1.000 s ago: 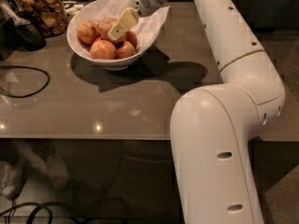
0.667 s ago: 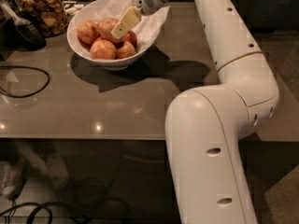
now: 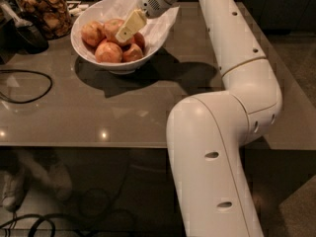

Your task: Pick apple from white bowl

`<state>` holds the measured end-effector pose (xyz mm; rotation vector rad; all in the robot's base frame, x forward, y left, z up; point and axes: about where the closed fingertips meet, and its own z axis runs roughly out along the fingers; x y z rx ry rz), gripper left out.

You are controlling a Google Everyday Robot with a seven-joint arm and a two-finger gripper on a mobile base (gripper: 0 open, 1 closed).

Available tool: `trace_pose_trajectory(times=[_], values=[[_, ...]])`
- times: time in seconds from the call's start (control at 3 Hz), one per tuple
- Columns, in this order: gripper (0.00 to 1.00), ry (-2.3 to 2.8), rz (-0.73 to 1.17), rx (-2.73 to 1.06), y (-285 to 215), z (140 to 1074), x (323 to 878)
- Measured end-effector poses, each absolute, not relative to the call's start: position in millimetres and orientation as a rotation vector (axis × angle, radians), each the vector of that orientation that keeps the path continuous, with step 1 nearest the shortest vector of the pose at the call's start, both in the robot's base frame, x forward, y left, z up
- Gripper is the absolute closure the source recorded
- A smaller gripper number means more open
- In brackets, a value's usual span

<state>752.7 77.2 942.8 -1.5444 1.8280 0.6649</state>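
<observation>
The white bowl (image 3: 86, 51), lined with crumpled white paper, stands at the back left of the brown table and holds several apples. The apple (image 3: 111, 27), pale yellow-orange with a reddish blush, lies at the top middle of the pile. Smaller orange-red apples (image 3: 108, 52) lie around it, with a darker red one (image 3: 140, 39) at the right. My gripper (image 3: 125, 32) reaches down into the bowl from the upper right, and its cream-coloured tip rests against the right side of the apple. The apple's right side is hidden behind it.
A glass jar of brown snacks (image 3: 47, 11) stands left of the bowl with a dark object (image 3: 29, 36) beside it. A black cable loop (image 3: 29, 85) lies on the table's left. My white arm (image 3: 232, 132) fills the right side. The table's front edge (image 3: 98, 145) runs across the middle.
The gripper stays in the bowl over the same apple. My arm's elbow and lower segment have swung a little to the left in view.
</observation>
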Motion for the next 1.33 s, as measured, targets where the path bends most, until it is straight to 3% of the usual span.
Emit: trace_pose_trajectory(times=[0.67,1.33], values=[[0.38,1.842,0.711,-1.568,93.5,929.9,750.9],[0.79,1.842,0.711,-1.568,93.5,929.9,750.9]])
